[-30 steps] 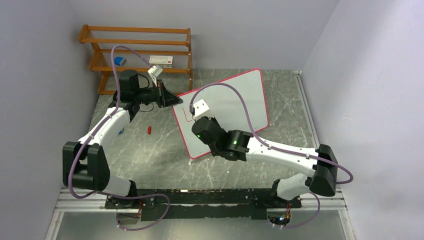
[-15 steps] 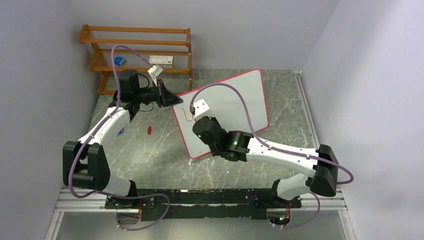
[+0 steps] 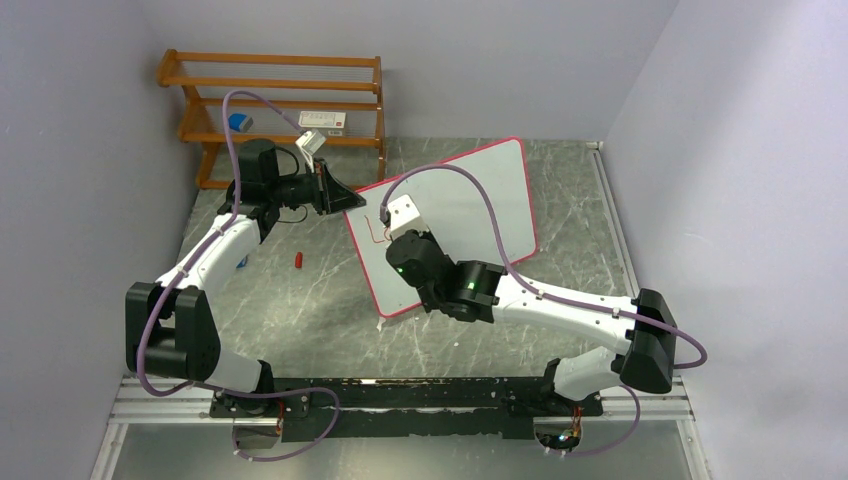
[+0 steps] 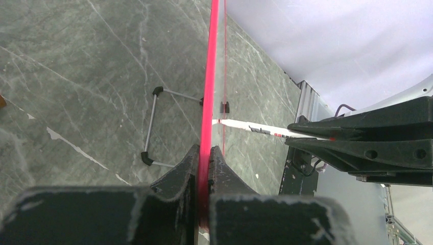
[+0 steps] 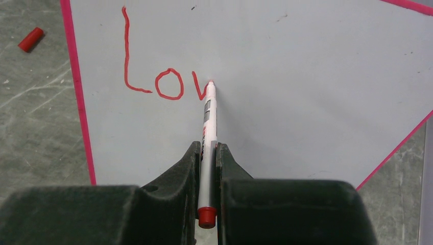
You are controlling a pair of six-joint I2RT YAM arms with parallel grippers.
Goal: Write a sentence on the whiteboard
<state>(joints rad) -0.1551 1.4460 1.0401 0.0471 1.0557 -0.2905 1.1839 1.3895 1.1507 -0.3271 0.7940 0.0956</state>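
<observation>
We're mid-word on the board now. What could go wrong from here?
1. The left gripper pinches only the thin edge of the whiteboard; pressure from the marker could tilt or slip it, warping the sentence.
2. The right gripper holds the marker near its tail, so the tip may skid or lift.

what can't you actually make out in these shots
- Top view: the sentence too small to read.
- Left wrist view: the whiteboard is edge-on, writing face hidden.
- Right wrist view: the marker label blurred; board's corners cut by the frame.
- Top view: items on the wooden rack too small to identify.
</observation>
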